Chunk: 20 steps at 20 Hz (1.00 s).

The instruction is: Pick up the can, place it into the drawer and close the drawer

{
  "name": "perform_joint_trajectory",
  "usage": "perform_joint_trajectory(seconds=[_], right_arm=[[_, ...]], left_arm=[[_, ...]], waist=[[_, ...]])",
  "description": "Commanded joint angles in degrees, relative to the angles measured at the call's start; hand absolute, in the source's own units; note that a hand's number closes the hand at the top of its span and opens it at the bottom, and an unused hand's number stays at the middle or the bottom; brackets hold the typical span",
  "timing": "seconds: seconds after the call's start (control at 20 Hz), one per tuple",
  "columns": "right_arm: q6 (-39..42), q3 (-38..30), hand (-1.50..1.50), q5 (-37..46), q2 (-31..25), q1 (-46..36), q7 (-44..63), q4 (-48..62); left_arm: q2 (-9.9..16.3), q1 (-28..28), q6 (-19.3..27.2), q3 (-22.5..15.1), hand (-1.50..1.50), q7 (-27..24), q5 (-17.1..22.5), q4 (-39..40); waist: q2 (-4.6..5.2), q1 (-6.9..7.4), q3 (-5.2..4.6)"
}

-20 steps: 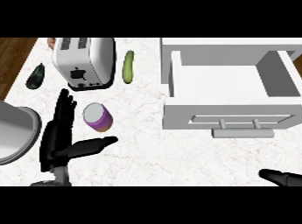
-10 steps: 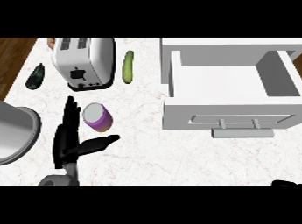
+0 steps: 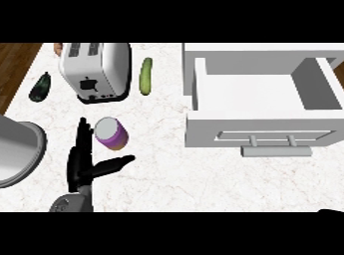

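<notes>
The can [image 3: 111, 133] has a purple body and a pale lid and stands upright on the white marble counter, left of centre. My left hand [image 3: 81, 162] is open just to its left. The straight fingers point up along the can's left side and the thumb sticks out to the right below it. Whether the fingers touch the can is unclear. The white drawer [image 3: 262, 132] is pulled open at the right, its inside bare and its handle [image 3: 277, 149] facing me. Only a dark sliver of my right hand [image 3: 332, 210] shows at the lower right edge.
A white toaster [image 3: 93, 69] stands behind the can, with a green cucumber [image 3: 146, 75] to its right and a dark eggplant [image 3: 40, 87] to its left. A large grey pot [image 3: 5, 149] sits at the left edge. Dark wood floor lies past the counter's far-left corner.
My left hand has shifted right, closer to the can, and turned more edge-on. My right hand has sunk almost out of view at the lower right. The can and drawer have not moved.
</notes>
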Motion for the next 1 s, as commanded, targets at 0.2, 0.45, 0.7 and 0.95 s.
perform_joint_trajectory(seconds=[0.2,0.45,0.7,0.95], right_arm=[[0.7,-1.6,-1.5,-0.3,-0.8,-1.5,3.7,-1.6],[1.4,-1.5,-1.5,1.3,1.1,-0.9,-1.7,1.9],[-0.6,2.1,-1.5,5.1,2.0,-5.1,0.6,3.0],[1.0,-1.6,-1.5,0.4,-0.2,-4.5,3.9,-0.1]], left_arm=[[-0.6,-5.6,-2.9,4.3,-1.5,-7.7,2.6,14.4],[3.5,-11.9,-7.8,10.9,-1.5,-16.5,5.9,28.8],[3.7,-17.0,-6.9,10.5,-1.5,-16.5,5.1,33.0],[5.6,-24.4,-8.4,12.8,-1.5,-20.8,5.0,44.4]], waist=[[0.0,0.05,0.0],[0.11,-0.17,-0.03],[0.1,-0.02,-0.02],[0.25,-0.59,-0.07]])
